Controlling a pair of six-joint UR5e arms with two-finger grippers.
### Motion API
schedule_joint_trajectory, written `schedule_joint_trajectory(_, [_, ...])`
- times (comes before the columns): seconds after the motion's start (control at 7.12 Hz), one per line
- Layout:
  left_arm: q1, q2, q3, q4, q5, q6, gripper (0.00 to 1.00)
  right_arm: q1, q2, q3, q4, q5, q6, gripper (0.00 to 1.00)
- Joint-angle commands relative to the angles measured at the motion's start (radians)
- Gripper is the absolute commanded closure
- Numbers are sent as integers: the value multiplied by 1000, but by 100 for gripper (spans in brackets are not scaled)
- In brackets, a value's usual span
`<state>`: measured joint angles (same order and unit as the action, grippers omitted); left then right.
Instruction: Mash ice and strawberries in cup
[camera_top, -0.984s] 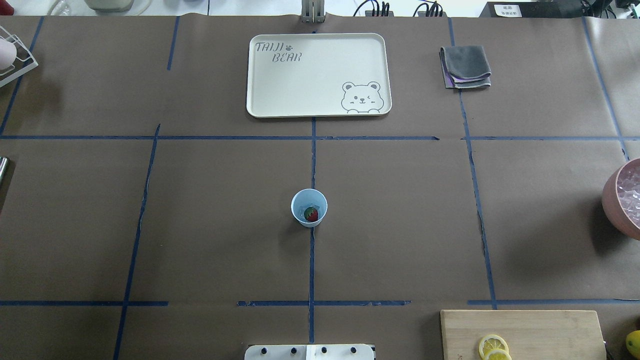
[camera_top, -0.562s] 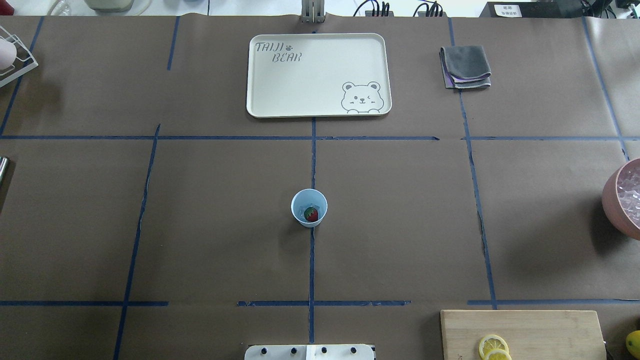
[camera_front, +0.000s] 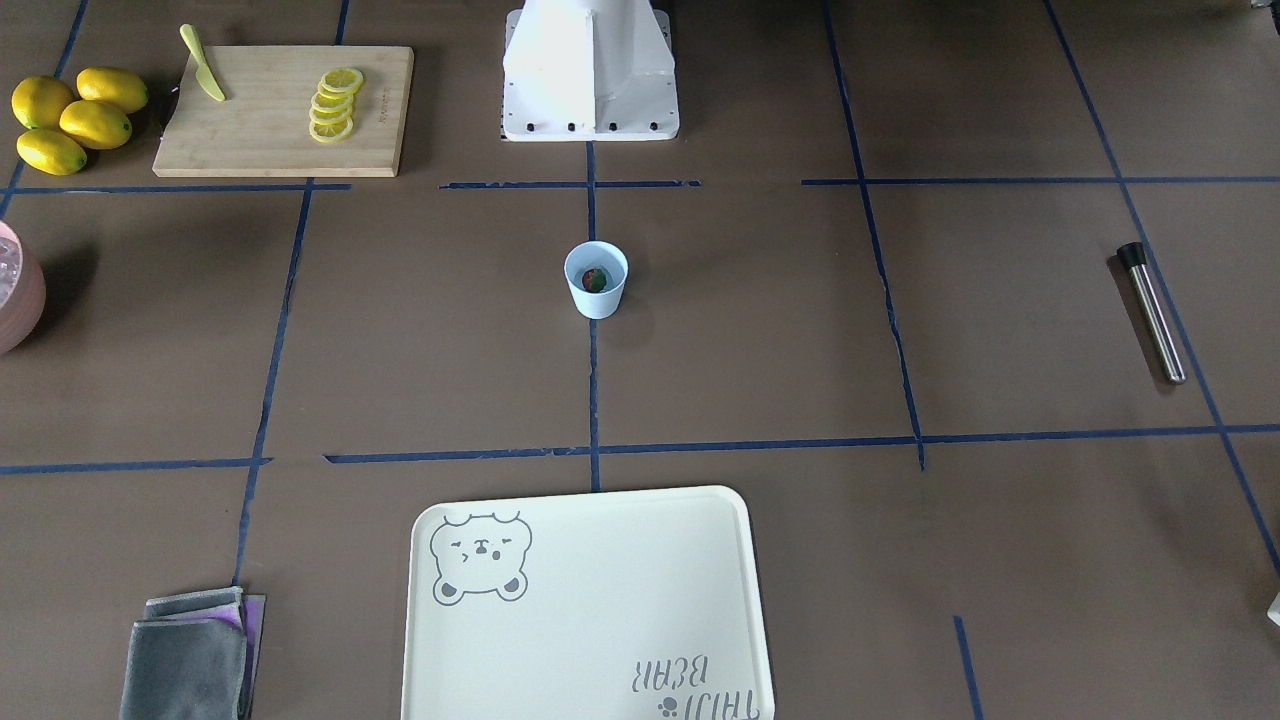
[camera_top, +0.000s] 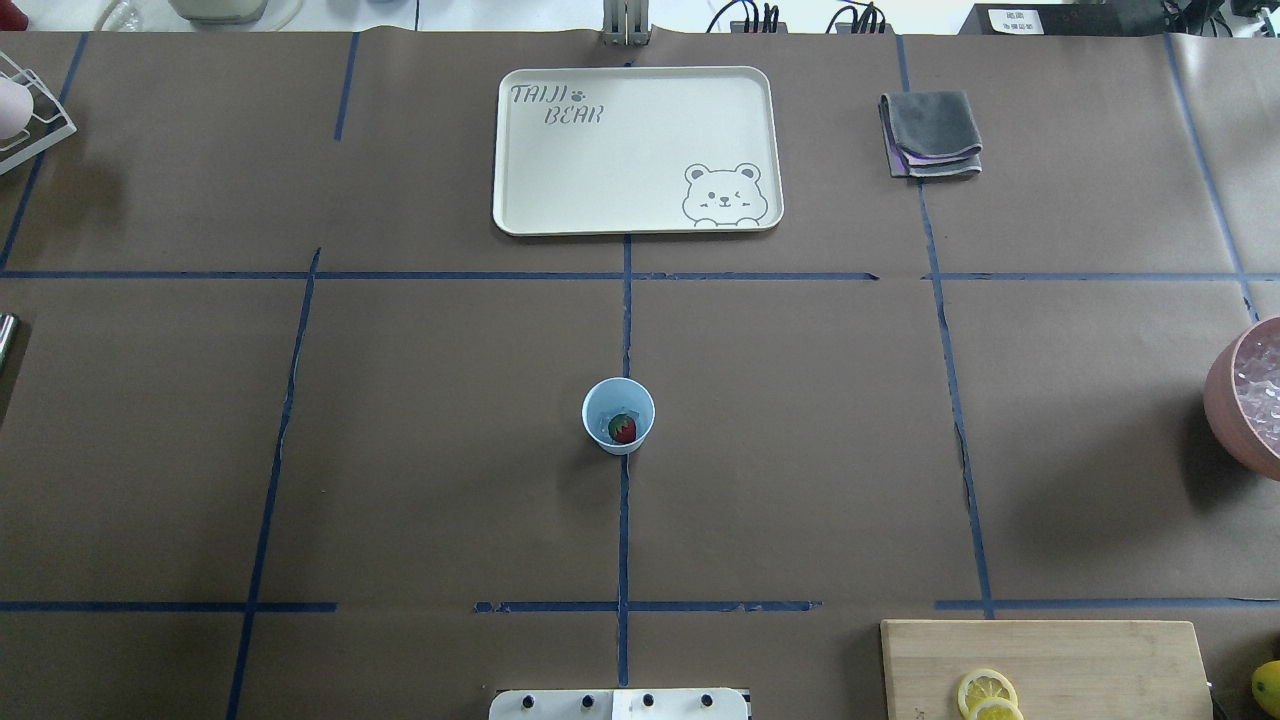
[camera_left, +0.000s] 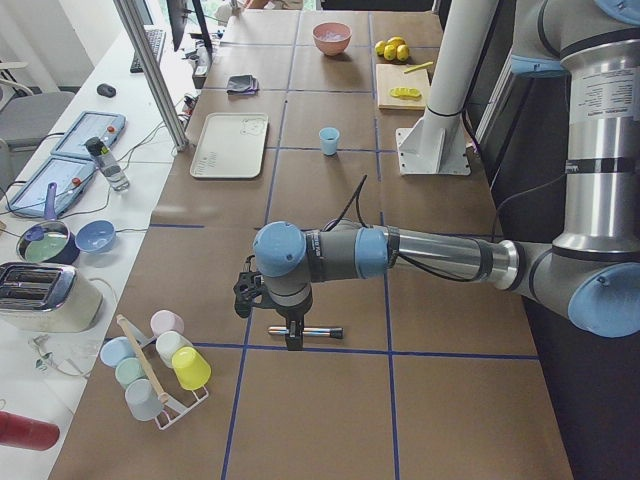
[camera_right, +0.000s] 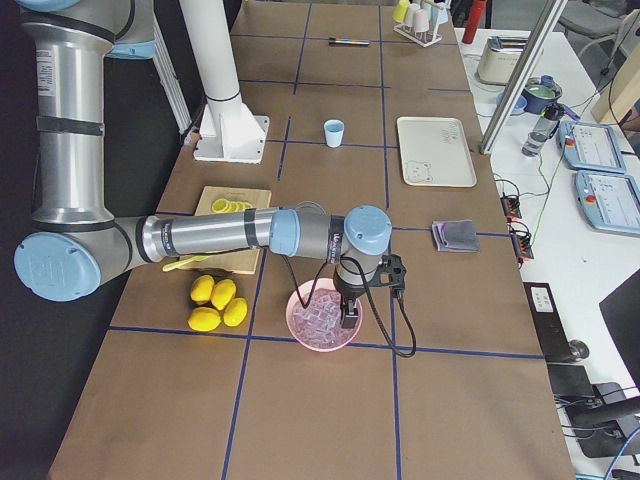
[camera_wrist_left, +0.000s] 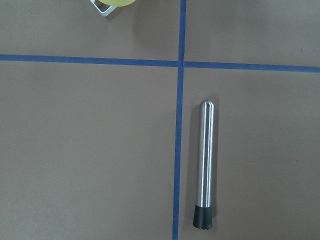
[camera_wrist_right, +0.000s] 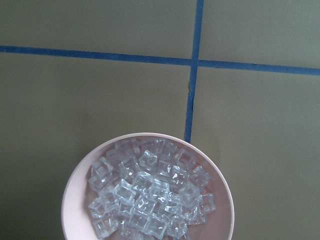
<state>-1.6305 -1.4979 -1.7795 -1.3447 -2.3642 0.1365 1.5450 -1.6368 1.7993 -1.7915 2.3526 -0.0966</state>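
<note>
The pale blue cup (camera_top: 618, 398) stands upright at the table's middle, also in the front view (camera_front: 596, 295). Inside lie one red strawberry (camera_top: 623, 429) and faint clear ice (camera_top: 602, 424). A steel muddler (camera_wrist_left: 205, 160) with a black tip lies flat on the table far to the robot's left (camera_front: 1151, 312). My left gripper (camera_left: 293, 338) hangs just above the muddler, seen only in the left side view; I cannot tell if it is open. My right gripper (camera_right: 347, 318) hangs over the pink ice bowl (camera_wrist_right: 150, 136); I cannot tell its state either.
A cream bear tray (camera_top: 520, 200) lies beyond the cup, a folded grey cloth (camera_top: 931, 133) to its right. A cutting board (camera_front: 270, 140) with lemon slices, a knife and whole lemons (camera_front: 70, 120) sits near the base. A rack of cups (camera_left: 160, 365) stands past the muddler.
</note>
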Motion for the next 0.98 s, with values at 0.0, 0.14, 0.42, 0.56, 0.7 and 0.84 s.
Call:
schedule_joint_trajectory(0.0, [3, 37, -8, -2, 30, 32, 0, 0, -21, 41, -2, -3, -6, 0])
schedule_joint_trajectory(0.14, [3, 80, -36, -5, 25, 40, 0, -3, -44, 38, 3, -3, -11, 0])
schedule_joint_trajectory(0.42, [3, 137, -108, -4, 25, 35, 0, -8, -49, 83, 0, 7, -15, 0])
schedule_joint_trajectory(0.56, [3, 157, -136, -5, 25, 31, 0, -8, -60, 75, 0, 2, -15, 0])
schedule_joint_trajectory(0.7, [4, 156, -141, -7, 25, 34, 0, -8, -69, 86, 0, 7, -17, 0])
schedule_joint_trajectory(0.84, [6, 154, -132, -4, 25, 32, 0, -8, -89, 116, 4, -5, -17, 0])
